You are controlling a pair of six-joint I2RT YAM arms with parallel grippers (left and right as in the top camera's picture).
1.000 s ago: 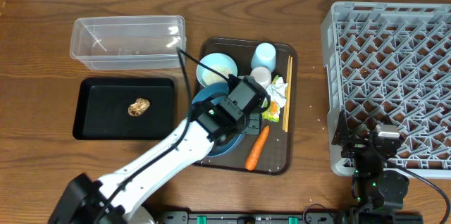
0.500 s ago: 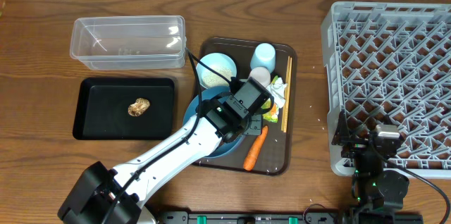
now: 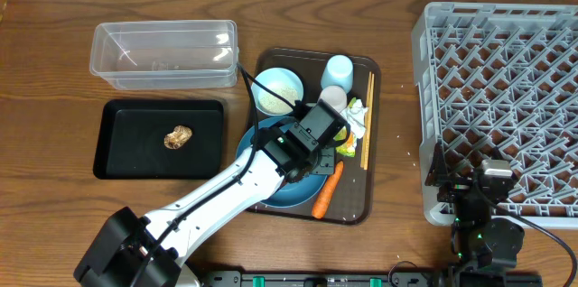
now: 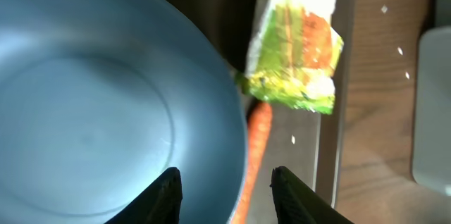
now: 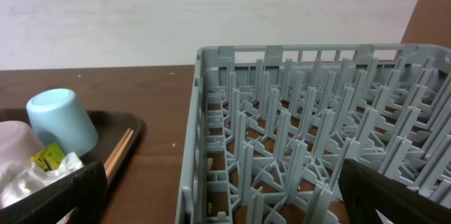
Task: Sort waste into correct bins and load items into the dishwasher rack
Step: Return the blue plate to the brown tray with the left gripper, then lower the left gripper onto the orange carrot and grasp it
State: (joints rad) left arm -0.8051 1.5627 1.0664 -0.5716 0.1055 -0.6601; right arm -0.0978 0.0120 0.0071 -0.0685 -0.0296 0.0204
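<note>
Only the lump [image 3: 180, 137] is binned (black tray [image 3: 122, 156], 9 o'clock); the rack [image 3: 506, 70], 3 o'clock, is unloaded; left gripper [image 4: 225, 185], half-parted over the carrot [image 4: 255, 139], and right gripper [image 5: 218, 189], wide open, are empty.

No words, numbers or signs can be read in any of the views. The green-yellow wrapper [image 4: 292, 55] on the brown tray is printed with bright colours, but no letters can be made out on it. Nothing is written on the cups, the bins or the grey rack.
</note>
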